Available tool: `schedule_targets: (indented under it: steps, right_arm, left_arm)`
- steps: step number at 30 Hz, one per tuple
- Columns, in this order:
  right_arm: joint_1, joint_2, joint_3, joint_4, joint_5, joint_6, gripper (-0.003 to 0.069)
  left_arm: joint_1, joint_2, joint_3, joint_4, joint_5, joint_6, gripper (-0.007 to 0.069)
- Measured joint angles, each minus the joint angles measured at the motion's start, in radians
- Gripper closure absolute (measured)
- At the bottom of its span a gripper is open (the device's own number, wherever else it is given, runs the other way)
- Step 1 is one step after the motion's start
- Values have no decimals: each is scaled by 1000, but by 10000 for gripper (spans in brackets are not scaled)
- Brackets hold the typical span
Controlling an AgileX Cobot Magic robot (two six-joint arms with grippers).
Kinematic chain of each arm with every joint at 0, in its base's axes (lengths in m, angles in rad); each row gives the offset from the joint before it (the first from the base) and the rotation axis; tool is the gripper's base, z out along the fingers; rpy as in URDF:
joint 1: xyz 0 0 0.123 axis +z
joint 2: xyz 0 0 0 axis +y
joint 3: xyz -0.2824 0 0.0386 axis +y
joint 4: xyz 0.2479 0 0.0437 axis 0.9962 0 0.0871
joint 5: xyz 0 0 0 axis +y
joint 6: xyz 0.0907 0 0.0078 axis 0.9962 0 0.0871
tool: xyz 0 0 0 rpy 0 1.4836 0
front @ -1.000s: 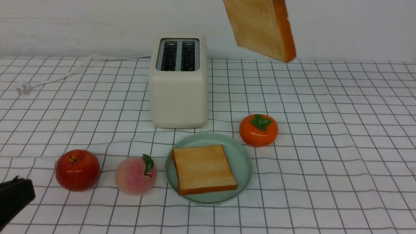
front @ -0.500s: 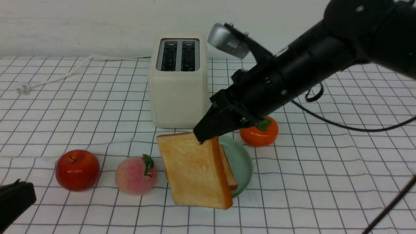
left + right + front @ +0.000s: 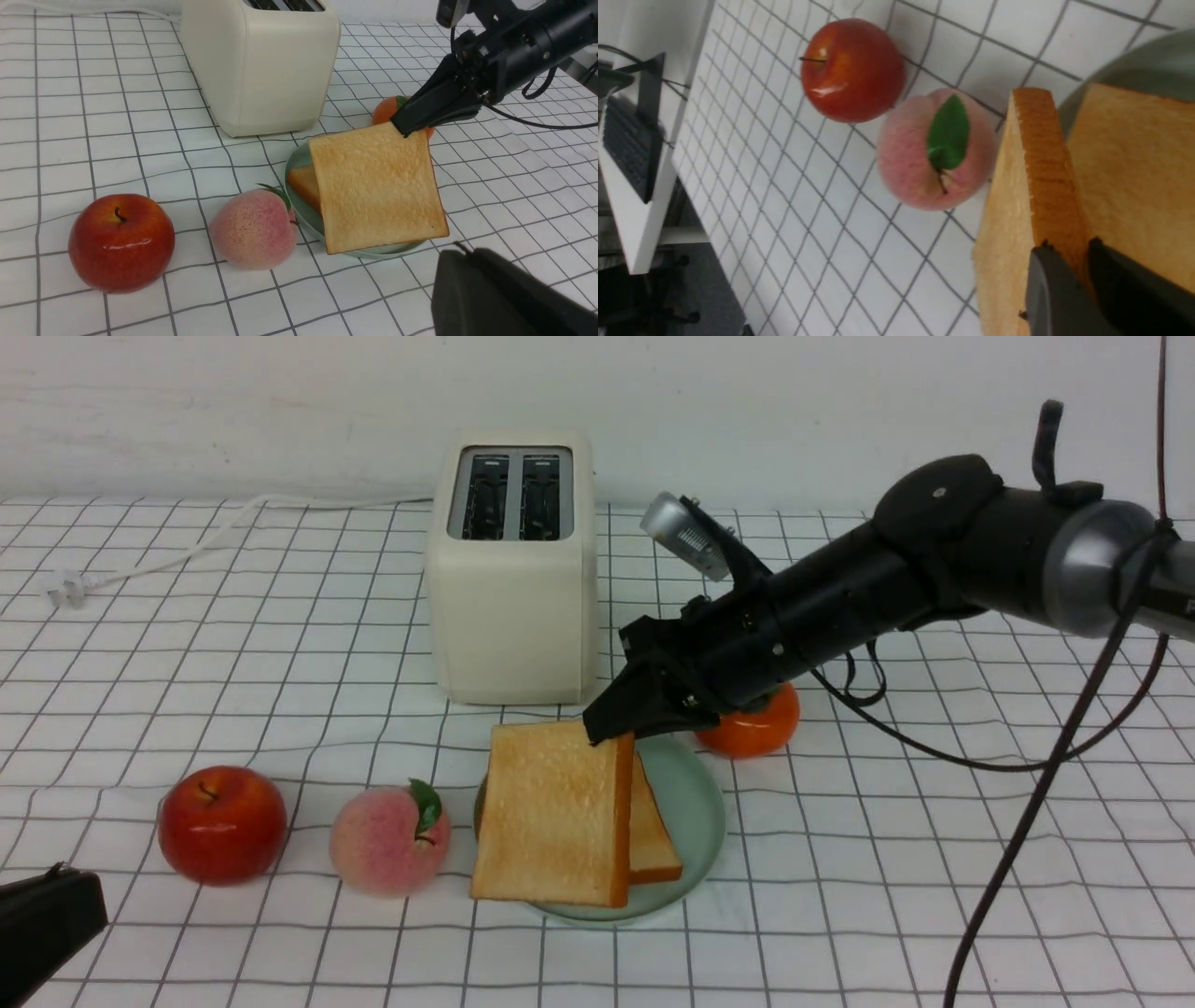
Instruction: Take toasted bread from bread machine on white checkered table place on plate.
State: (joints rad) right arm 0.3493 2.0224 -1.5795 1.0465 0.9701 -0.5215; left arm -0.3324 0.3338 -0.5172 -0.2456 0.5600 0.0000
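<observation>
I find the second toast slice (image 3: 555, 812) gripped near one corner by my right fingers (image 3: 607, 714), pinched across its thickness. It is tilted over the mint-green plate (image 3: 705, 831), partly covering the first toast slice (image 3: 653, 849), which lies on that plate. The two-slot toaster (image 3: 513, 616) behind stands with both slots vacant. My left fingers (image 3: 467, 254) are pressed together, with nothing between them.

The step in hand, as I judge it, is setting this second slice down. Good practice calls for bringing its overhanging part inward over the plate, then lowering until the crust bears on the slice beneath. I should lay it down flat by easing the wrist round, and part the fingers only once it is supported. An early release could let it slide off the rim towards the peach (image 3: 387, 840). The corner hold gives poor leverage, so a light, even pinch and slow turning are advised.

Pose: my right arm (image 3: 840, 583) reaches in from the right, sloping down to the slice, its wrist low above the persimmon (image 3: 761, 723). I recommend lifting before withdrawing, to avoid brushing that fruit.
</observation>
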Motion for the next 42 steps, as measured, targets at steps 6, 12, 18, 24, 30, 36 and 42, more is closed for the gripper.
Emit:
schedule_targets:
  steps: [6,12,18,24,30,36,42]
  right_arm:
    - [-13,-1,-19,-118,-11,4,316]
    - [-29,-76,-131,-265,43,90,189]
    - [-29,-247,-216,-526,210,276,350]
    - [-29,-570,-85,-764,268,433,661]
    - [-29,-905,212,-805,282,505,664]
    - [-29,-1290,566,-860,238,585,658]
    - [-29,-1622,870,-968,95,769,655]
  left_arm:
    - [0,0,0,0,1,0,638]
    - [0,0,0,0,1,0,638]
    - [0,0,0,2,1,0,638]
    - [0,-59,0,31,-14,-9,638]
    - [0,-240,47,32,-51,-13,638]
    - [0,-346,163,32,-93,-14,638]
    - [0,-346,303,32,-190,-14,638]
